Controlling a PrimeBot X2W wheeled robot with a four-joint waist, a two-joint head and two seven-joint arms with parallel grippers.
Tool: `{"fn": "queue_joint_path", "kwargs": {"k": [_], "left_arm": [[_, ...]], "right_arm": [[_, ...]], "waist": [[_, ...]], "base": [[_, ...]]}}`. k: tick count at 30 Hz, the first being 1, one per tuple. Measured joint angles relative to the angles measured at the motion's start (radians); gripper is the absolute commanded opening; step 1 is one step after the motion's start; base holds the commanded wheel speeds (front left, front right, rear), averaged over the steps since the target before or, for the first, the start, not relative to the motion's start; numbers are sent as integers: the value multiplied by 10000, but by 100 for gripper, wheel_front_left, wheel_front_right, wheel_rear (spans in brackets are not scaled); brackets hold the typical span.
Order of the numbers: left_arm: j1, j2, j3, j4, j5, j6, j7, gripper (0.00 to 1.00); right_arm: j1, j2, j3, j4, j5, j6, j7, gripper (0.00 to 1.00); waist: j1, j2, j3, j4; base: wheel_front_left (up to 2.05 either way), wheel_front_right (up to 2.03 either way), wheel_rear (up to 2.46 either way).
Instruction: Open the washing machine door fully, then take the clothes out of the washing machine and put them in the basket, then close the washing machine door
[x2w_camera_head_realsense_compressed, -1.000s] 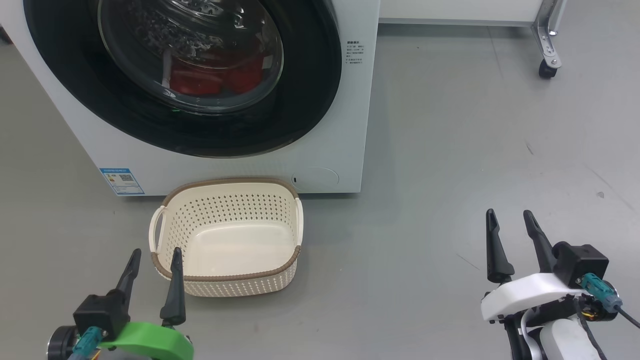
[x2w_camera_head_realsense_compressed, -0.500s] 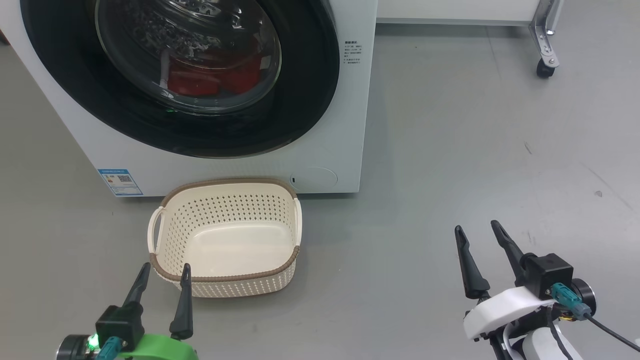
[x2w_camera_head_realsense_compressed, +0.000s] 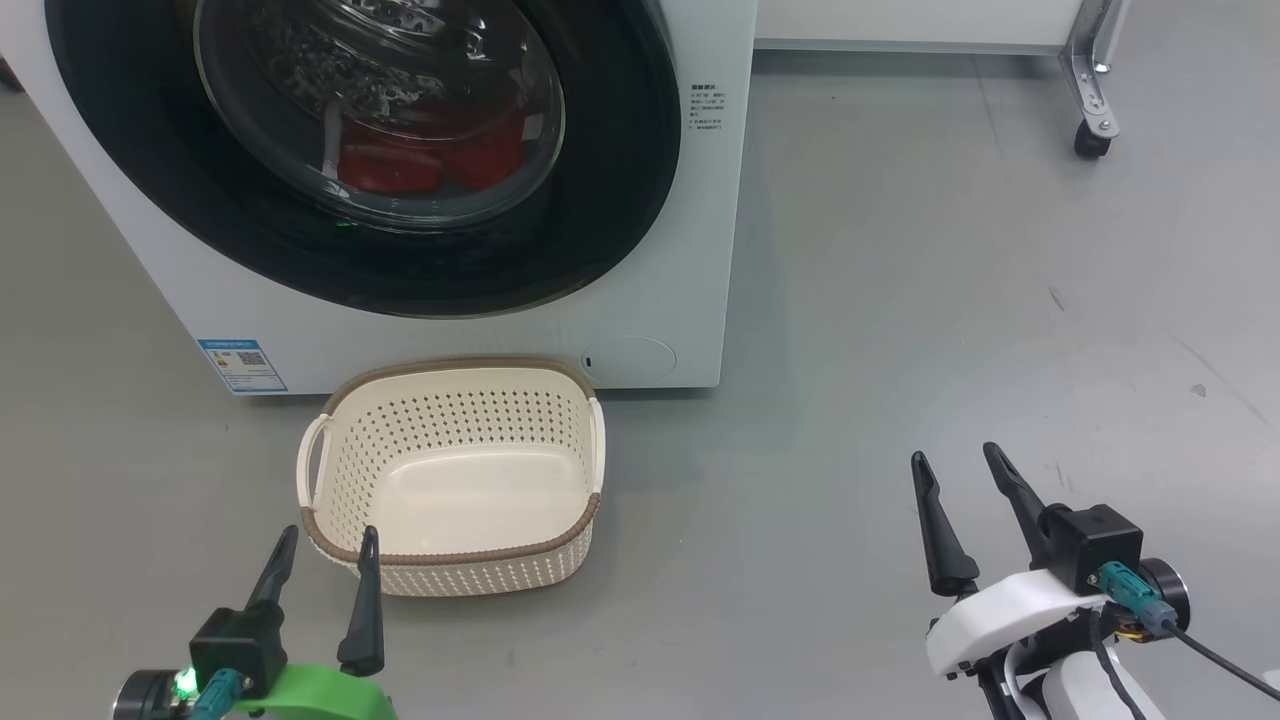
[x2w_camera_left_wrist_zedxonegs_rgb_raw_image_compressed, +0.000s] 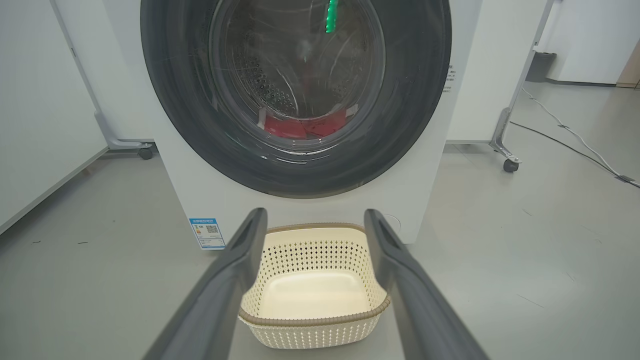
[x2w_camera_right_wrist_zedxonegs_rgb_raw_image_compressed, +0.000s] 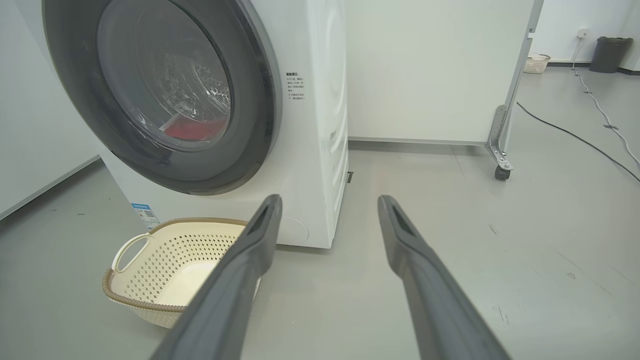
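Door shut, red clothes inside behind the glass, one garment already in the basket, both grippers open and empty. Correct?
Not quite: the basket is empty, as the head and left wrist views show. The rest stands: the washing machine door is shut, the red clothes lie behind its glass, and the left gripper and right gripper are open and hold nothing.

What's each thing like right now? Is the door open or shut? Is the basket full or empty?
washing machine door: shut.
clothes: red, inside the washing machine, behind the door glass.
basket: empty, upright on the floor.
left gripper: open, holding nothing.
right gripper: open, holding nothing.
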Motion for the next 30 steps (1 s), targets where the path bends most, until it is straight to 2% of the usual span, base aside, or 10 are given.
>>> {"fn": "queue_joint_path", "kwargs": {"k": [30], "left_arm": [[-169,-100,146,270,4,-4,0,100]], "right_arm": [[-226,13,-35,453,31,6,-104,100]], "waist": [[0,0,-75,21]], "base": [[0,0,0]]}}
